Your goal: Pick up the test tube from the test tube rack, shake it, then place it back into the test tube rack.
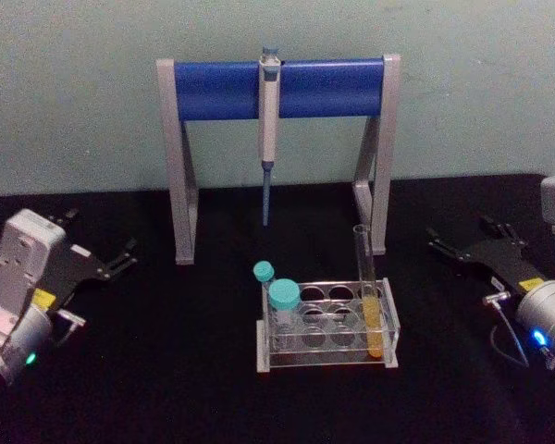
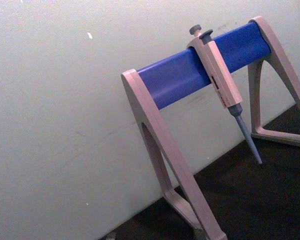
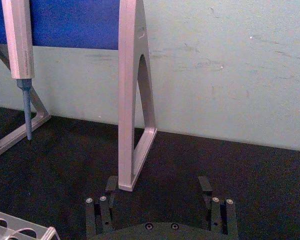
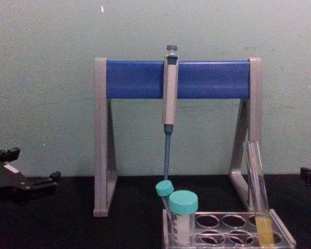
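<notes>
Resting my left hand on the black tabletop out at my left side, fingers spread wide and holding nothing, well apart from everything in the middle. My right hand is held just above the tabletop at my right side, and it too is wide and empty; in my right wrist view its two dark fingers stand apart with bare tabletop between them.

Straight ahead of me sits the test tube rack, clear plastic, low, two rows of round holes, flat on the tabletop. The test tube stands in the rack's right end, in the near row as far as I can judge, open mouth up, leaning slightly, with yellow-orange liquid filling its lower part. From the chest view the test tube rises well above the rack.

At the rack's left end stand two teal-capped tubes, one close behind the other.

Behind the rack stands the pipette stand, grey legs and a blue crossbar, against the pale wall. A pipette hangs from the middle of the bar, tip pointing down, clear of the tabletop.
</notes>
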`<state>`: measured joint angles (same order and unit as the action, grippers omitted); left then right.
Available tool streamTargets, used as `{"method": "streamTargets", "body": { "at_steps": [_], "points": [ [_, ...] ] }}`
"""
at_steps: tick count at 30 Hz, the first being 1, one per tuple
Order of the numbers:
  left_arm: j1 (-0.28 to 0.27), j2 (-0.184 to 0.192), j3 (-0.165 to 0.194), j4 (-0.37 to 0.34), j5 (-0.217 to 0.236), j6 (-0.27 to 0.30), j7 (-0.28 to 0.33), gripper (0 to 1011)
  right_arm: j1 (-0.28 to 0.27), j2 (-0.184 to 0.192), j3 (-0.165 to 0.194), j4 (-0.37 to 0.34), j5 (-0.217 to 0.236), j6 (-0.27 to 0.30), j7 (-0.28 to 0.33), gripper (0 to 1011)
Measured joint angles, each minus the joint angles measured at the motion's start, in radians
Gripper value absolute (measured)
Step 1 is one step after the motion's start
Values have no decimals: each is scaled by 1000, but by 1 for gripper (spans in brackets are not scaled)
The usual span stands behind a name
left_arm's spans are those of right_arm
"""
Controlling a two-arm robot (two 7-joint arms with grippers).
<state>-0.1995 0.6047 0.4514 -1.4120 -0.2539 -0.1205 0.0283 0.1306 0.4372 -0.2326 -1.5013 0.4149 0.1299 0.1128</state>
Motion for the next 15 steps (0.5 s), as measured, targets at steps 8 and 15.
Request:
{"method": "streamTargets", "body": {
  "at_steps": [8,15],
  "points": [
    [0,0,0,0,0,0,0,1001,0,0,0,0,0,0,0,1000],
    [0,0,0,0,0,0,0,1001,0,0,0,0,0,0,0,1000]
  ]
}}
